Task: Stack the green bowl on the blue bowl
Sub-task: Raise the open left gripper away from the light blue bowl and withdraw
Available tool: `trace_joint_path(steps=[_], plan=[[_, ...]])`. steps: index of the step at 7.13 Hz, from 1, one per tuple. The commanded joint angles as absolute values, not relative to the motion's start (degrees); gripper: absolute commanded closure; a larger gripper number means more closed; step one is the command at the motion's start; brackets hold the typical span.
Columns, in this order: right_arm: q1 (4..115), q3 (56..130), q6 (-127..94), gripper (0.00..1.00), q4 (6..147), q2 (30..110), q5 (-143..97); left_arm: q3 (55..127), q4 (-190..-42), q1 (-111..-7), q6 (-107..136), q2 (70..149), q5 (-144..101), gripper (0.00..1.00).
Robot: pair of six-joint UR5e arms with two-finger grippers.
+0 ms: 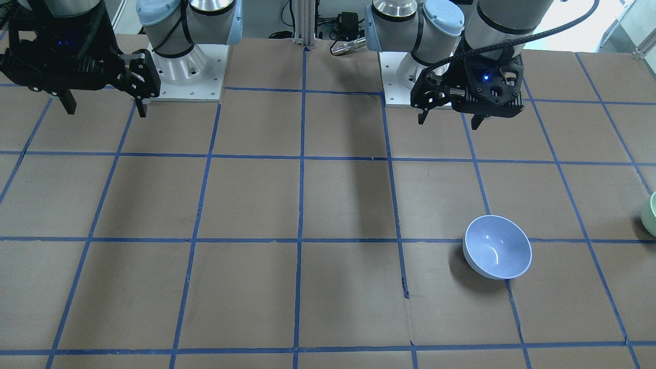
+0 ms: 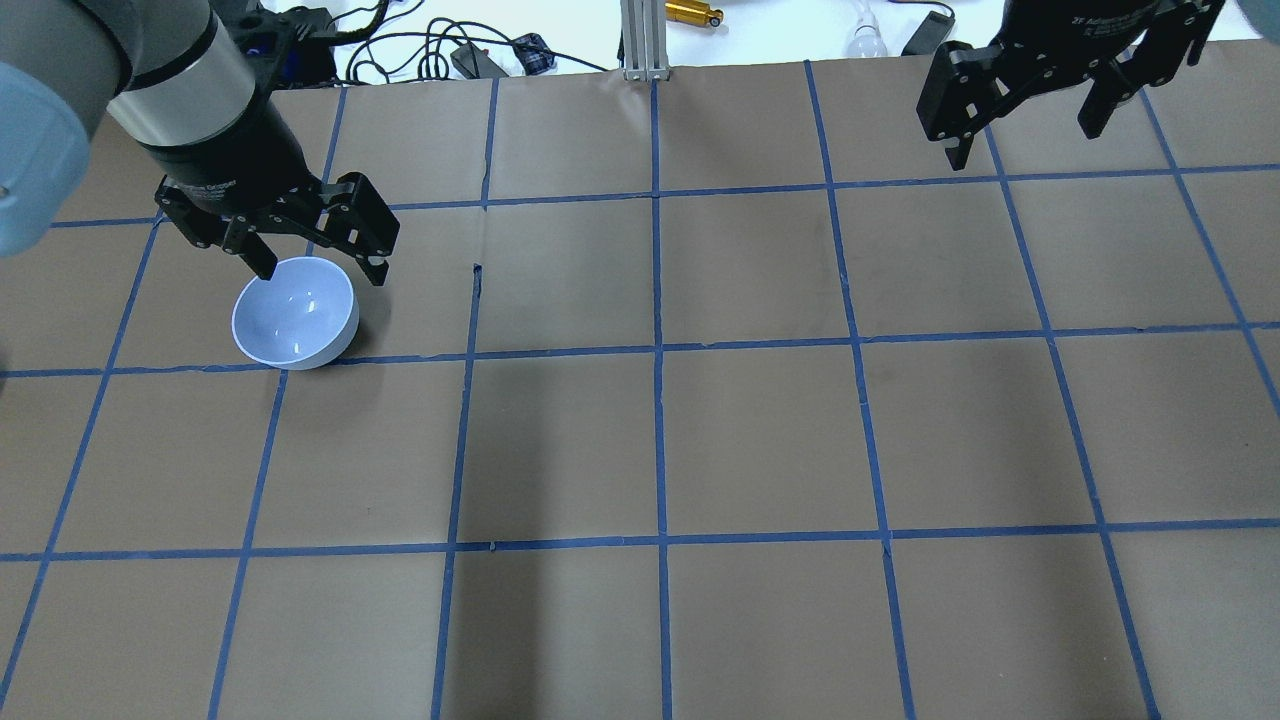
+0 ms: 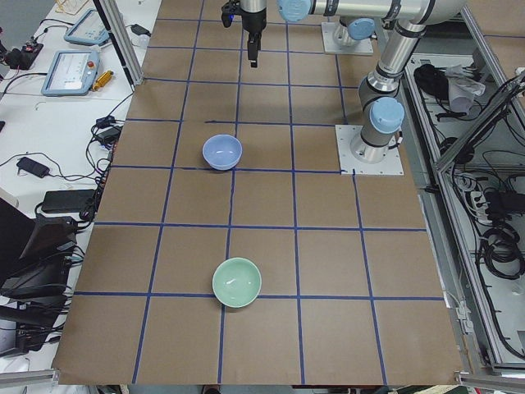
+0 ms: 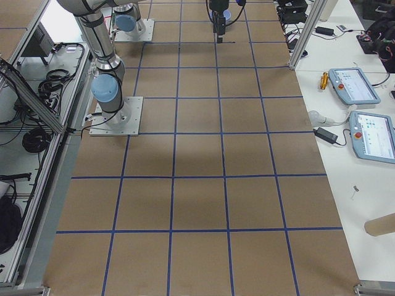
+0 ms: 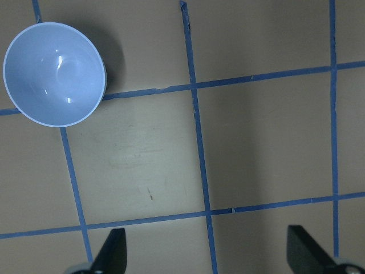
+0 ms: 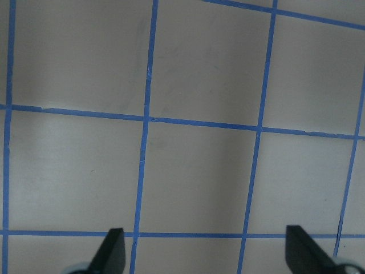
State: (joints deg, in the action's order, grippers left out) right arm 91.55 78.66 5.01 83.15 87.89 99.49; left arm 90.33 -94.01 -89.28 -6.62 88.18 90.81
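Stacking is not happening yet: the left gripper (image 1: pixel 449 123) is hanging wide open, the blue bowl (image 1: pixel 497 247) sitting in front of it, the green bowl (image 3: pixel 237 281) lying well off to its left, untouched. The right gripper (image 1: pixel 105 111) is gaping empty, far from both.

Smooth, glossy finish seen on blue bowl (image 1: pixel 497 247), highlights inside. Same gloss on green bowl (image 3: pixel 237 281). Matt brown paper laid over counter (image 1: pixel 256 200), faintly scuffed, small tear noted near blue bowl. Grid marked in blue tape (image 1: pixel 301 205). Matt black plastic on left claw (image 1: pixel 451 122), right claw (image 1: pixel 105 110).
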Motion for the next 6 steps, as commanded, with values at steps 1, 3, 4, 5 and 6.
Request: trace_joint_path(steps=[1,3,4,5,6], plan=[[91.50,78.66,5.01,0.00,83.14,87.89,99.49,90.26,-94.74,-89.30,-6.24,87.81,90.79,0.00],[91.58,78.66,5.01,0.00,83.14,87.89,99.49,90.44,-94.66,-89.30,-6.24,87.89,91.23,0.00],[91.58,78.66,5.01,0.00,83.14,87.89,99.49,90.44,-94.66,-89.38,-6.24,87.89,91.23,0.00],[91.58,78.66,5.01,0.00,83.14,87.89,99.49,90.35,-94.66,-89.38,-6.24,87.80,91.23,0.00],[91.58,78.66,5.01,0.00,83.14,87.89,99.49,90.18,-94.57,-89.38,-6.24,87.45,91.23,0.00]])
